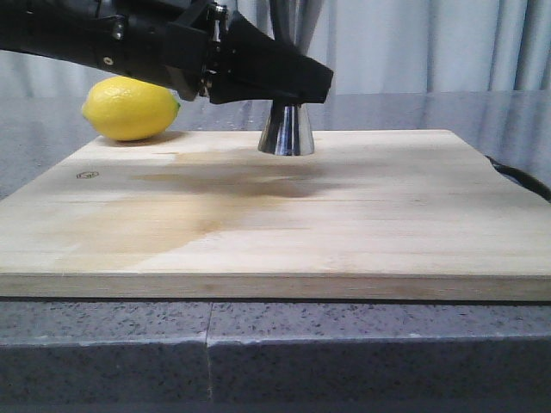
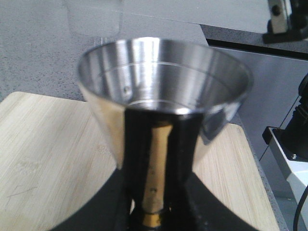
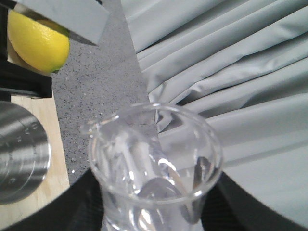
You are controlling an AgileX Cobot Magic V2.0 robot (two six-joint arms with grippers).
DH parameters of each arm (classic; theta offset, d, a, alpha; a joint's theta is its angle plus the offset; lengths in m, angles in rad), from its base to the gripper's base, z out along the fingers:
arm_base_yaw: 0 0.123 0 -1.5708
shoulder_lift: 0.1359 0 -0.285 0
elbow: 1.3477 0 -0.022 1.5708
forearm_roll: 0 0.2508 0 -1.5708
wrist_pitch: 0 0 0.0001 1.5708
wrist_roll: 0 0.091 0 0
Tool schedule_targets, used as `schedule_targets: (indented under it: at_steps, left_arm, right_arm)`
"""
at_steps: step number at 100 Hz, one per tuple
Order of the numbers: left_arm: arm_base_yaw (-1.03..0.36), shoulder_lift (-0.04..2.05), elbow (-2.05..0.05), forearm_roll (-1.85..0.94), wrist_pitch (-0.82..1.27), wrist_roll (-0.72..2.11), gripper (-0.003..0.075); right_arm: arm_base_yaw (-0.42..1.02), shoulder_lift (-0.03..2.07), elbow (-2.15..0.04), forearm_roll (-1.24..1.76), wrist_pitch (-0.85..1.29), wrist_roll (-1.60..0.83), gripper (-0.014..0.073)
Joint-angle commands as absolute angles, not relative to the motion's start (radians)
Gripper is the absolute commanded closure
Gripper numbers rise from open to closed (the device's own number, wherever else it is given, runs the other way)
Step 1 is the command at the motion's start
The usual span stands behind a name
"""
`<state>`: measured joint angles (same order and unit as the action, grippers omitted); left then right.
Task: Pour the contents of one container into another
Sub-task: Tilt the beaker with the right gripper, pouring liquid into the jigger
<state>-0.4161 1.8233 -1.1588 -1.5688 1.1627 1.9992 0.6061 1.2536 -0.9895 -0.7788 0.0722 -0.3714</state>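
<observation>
The steel jigger [image 1: 286, 132] is held in the air above the wooden board [image 1: 344, 224]; only its lower cone shows below my left gripper [image 1: 288, 86]. In the left wrist view the jigger's [image 2: 163, 82] open cup fills the frame. My left gripper [image 2: 156, 211] is shut around its narrow brass-banded waist. The clear glass beaker [image 3: 154, 163] sits in my right gripper [image 3: 154, 214], whose dark fingers [image 3: 82, 202] press both sides of it. Its pouring lip faces the jigger [image 3: 19, 154], which is apart from it. The right gripper is out of the front view.
A yellow lemon [image 1: 131, 107] lies at the board's far left corner, left of the jigger, also seen as lemon [image 3: 36, 41]. The board rests on a grey speckled counter [image 1: 258, 344]. Grey curtains [image 3: 226, 72] hang behind. A black cable [image 1: 516, 176] runs at the right.
</observation>
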Motion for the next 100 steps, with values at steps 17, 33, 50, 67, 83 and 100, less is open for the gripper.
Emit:
schedule_targets:
  at_steps: [17, 33, 50, 67, 83, 100]
  left_arm:
    - [-0.423, 1.768, -1.188, -1.641, 1.268, 1.993, 0.0739]
    - [-0.423, 1.768, -1.188, -1.641, 1.268, 1.993, 0.0739]
    - [-0.423, 1.768, -1.188, -1.641, 1.268, 1.993, 0.0739]
    - [-0.423, 1.768, -1.188, -1.641, 1.268, 1.993, 0.0739]
    - [-0.423, 1.768, -1.188, -1.641, 1.268, 1.993, 0.0739]
    - [-0.423, 1.768, -1.188, -1.641, 1.268, 1.993, 0.0739]
  right_arm:
    - [0.606, 1.221, -1.029, -0.826, 0.007, -0.376, 0.0388]
    - [0.606, 1.221, -1.029, -0.846, 0.007, -0.376, 0.0388]
    - [0.606, 1.221, -1.029, -0.854, 0.007, -0.376, 0.0388]
    - [0.606, 1.221, -1.029, -0.882, 0.007, -0.376, 0.0388]
    - [0.606, 1.221, -1.029, -0.905, 0.007, -0.376, 0.0388]
    - [0.606, 1.221, -1.029, -0.934, 0.007, -0.376, 0.0388]
